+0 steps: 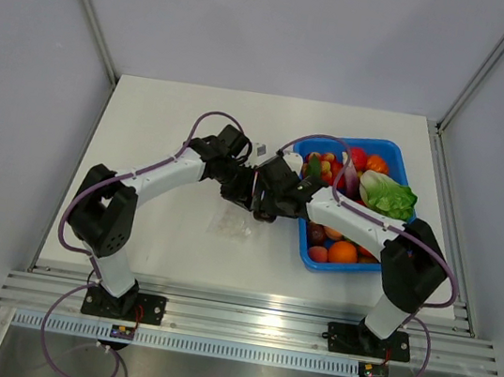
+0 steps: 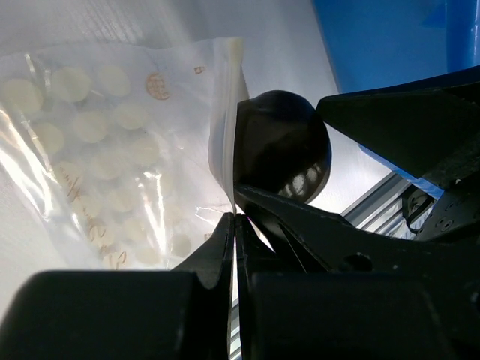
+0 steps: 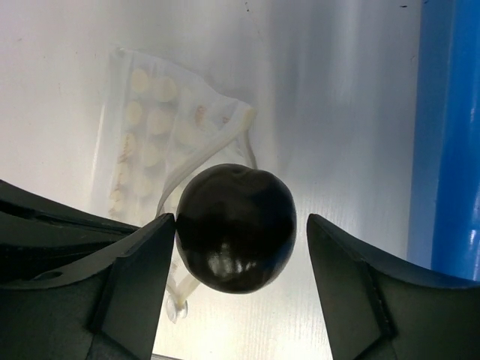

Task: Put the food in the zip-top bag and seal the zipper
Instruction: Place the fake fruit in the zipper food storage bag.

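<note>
The dark purple-black plum (image 3: 234, 238) sits between the fingers of my right gripper (image 3: 241, 223), which is open. It touches the left finger, and a gap shows at the right finger (image 3: 352, 285). The plum lies at the mouth of the clear zip-top bag (image 3: 154, 124), whose zipper strip (image 3: 196, 163) curls open behind it. My left gripper (image 2: 235, 219) is shut on the bag's mouth edge (image 2: 225, 112), with the plum (image 2: 281, 146) just beyond it. In the top view both grippers meet mid-table (image 1: 255, 197) and hide the plum; the bag (image 1: 230, 224) lies below them.
The blue tray (image 1: 354, 141) stands to the right, holding a green cabbage (image 1: 386, 195), orange (image 1: 343, 252) and red fruits. Its blue wall (image 3: 450, 135) is close on the right of my right gripper. Metal rails run along the table's near edge.
</note>
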